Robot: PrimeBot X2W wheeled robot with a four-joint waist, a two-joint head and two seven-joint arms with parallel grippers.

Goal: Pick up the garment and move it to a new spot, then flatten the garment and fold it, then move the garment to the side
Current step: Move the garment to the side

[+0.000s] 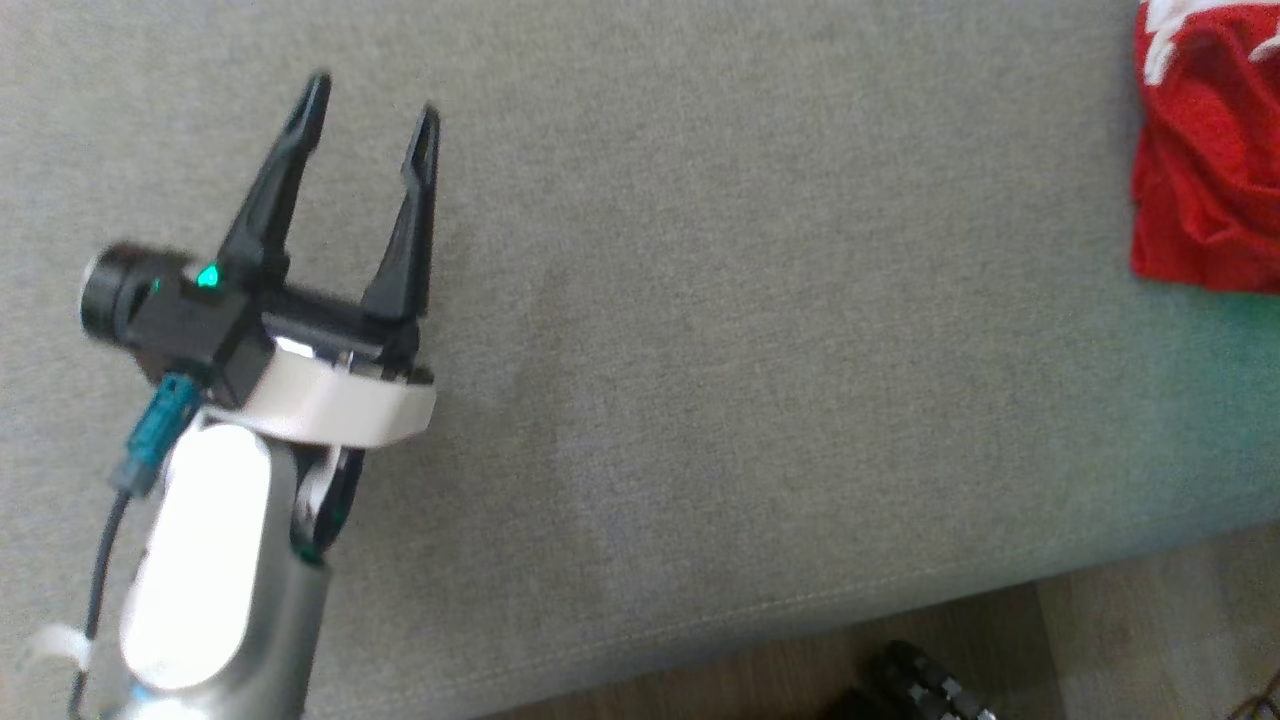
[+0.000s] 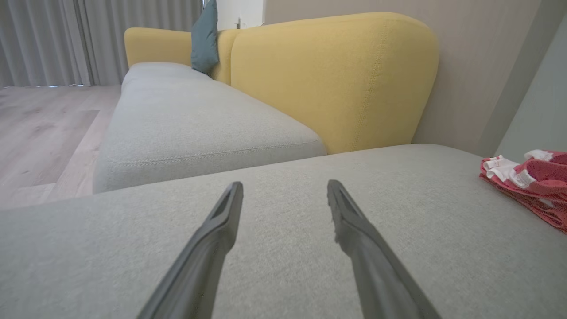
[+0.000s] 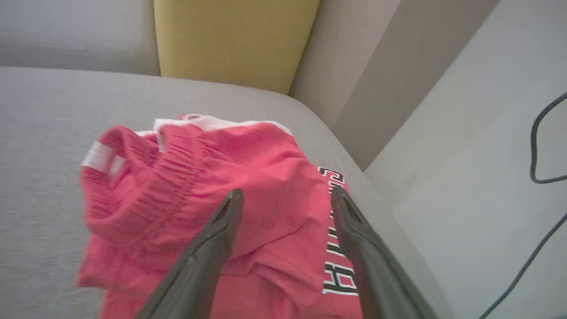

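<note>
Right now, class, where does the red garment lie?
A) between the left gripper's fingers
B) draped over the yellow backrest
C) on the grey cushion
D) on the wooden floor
C: the garment rests on the grey cushion at the head view's right edge, well apart from the open left gripper.

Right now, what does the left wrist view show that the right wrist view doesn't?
Left wrist view's own: curtains, wood floor, a teal pillow, and the left jaws open over bare grey seat. Right wrist view's own: black lettering on the red garment, a dark cable, and the right jaws open just above that garment. Shared: the garment, the yellow backrest and the seat.
</note>
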